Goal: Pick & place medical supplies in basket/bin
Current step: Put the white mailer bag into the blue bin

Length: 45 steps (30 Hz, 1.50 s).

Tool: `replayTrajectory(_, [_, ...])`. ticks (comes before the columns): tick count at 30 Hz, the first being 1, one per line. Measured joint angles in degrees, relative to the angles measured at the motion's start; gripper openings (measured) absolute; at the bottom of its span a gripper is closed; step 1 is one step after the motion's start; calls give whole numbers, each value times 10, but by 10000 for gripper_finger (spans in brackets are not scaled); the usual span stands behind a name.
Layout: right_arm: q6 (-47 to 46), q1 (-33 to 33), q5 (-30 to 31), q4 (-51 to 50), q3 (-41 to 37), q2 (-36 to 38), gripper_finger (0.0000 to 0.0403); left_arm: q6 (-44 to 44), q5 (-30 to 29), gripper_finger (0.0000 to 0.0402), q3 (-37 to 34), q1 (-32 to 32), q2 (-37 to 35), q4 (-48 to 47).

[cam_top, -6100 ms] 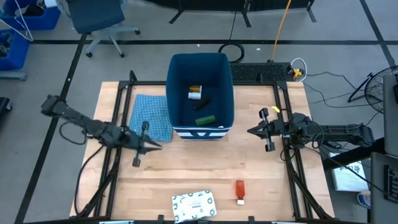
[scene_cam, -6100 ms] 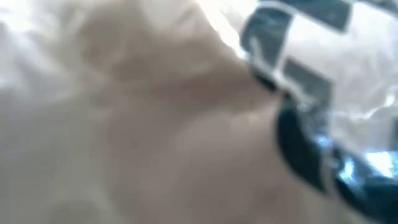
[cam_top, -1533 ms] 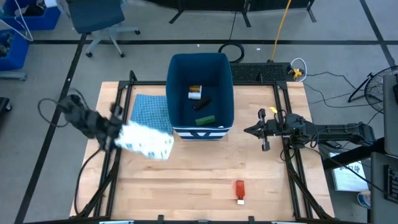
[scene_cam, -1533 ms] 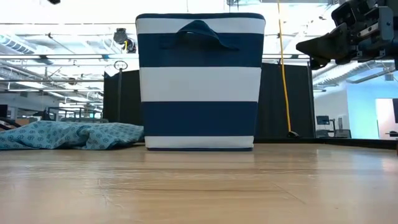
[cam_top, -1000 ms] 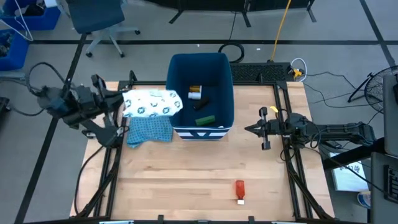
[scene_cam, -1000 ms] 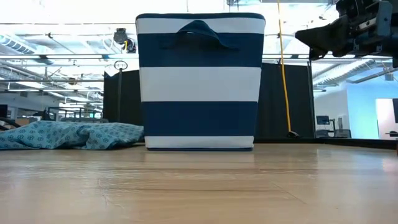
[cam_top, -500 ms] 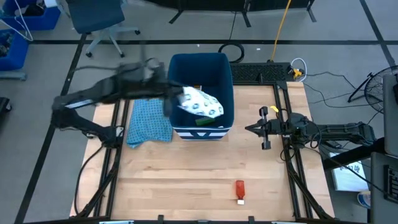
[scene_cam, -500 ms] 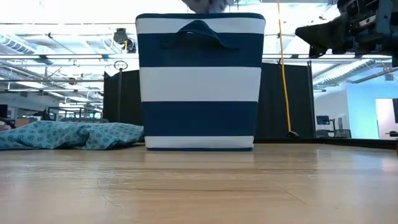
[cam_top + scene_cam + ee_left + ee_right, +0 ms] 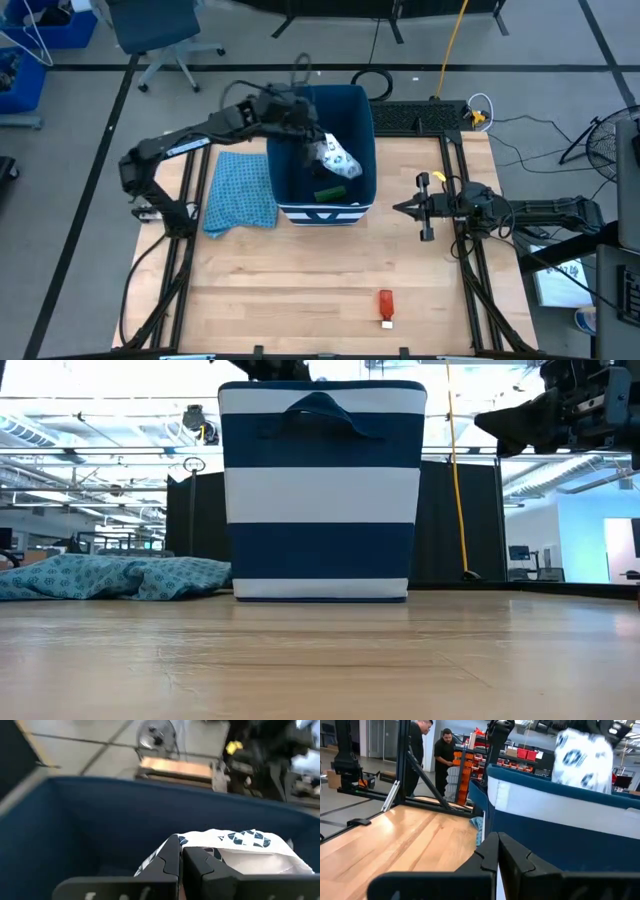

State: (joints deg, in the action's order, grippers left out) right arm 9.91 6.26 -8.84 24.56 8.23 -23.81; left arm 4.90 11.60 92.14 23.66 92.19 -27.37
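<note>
My left gripper (image 9: 312, 147) reaches over the dark-blue bin (image 9: 322, 105) and is shut on the white patterned packet (image 9: 337, 158). In the right wrist view the packet (image 9: 582, 757) stands above the bin's rim (image 9: 560, 795). The green box (image 9: 330, 192) lies on the bin's floor. The arm and packet hide the orange bottle and black bar. The red white-tipped tube (image 9: 385, 307) lies on the table near its near edge. My right gripper (image 9: 402, 210) waits shut, right of the bin. The low view shows the bin's striped wall (image 9: 320, 490). My left gripper pinches the packet's edge (image 9: 200, 851) between its two fingers (image 9: 165, 862). The arm comes from the table's left, over the bin's left rim. The packet (image 9: 240, 847) is lifted clear, held over the bin's inside, and sticks out beyond the fingertips toward the bin's right wall.
A light blue patterned cloth (image 9: 240, 192) lies on the table against the bin's left side, and shows as a heap in the low view (image 9: 110, 575). Black frame rails run along the table's left and right sides. Bare wood stretches between the bin and the tube. People stand in the room behind (image 9: 442, 762).
My left gripper has swung from above the cloth toward the table's far side, across the bin's left rim, carrying the packet. The packet, first flat near the table's near edge, now sits over the bin's middle and looks narrower from above. The right arm has kept still.
</note>
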Motion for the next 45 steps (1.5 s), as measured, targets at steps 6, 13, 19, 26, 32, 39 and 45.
replayTrajectory(6, [-6, 0, 0, -10, 0, 0, 0, 29, 18, 0, 0, -8, 61, -1])
replayTrajectory(13, [-17, 0, 0, -12, 0, 0, 0, 54, 0, 0, 0, -27, 104, -35])
replayTrajectory(19, [-38, 0, 0, -15, 0, 0, 0, 51, -16, 0, 0, -32, 118, -85])
replayTrajectory(26, [-47, 0, -2, -17, 0, 0, 0, 29, -7, 0, -1, -30, 126, -99])
replayTrajectory(32, [-45, 0, -2, -16, 0, 0, 0, 23, -8, 0, 0, -24, 131, -105])
replayTrajectory(39, [-27, 0, -1, -12, 0, 0, 0, 51, -10, 0, -13, -47, 202, -129])
replayTrajectory(45, [-19, 0, -1, -12, 0, 0, 0, 45, -7, 0, -10, -50, 253, -132])
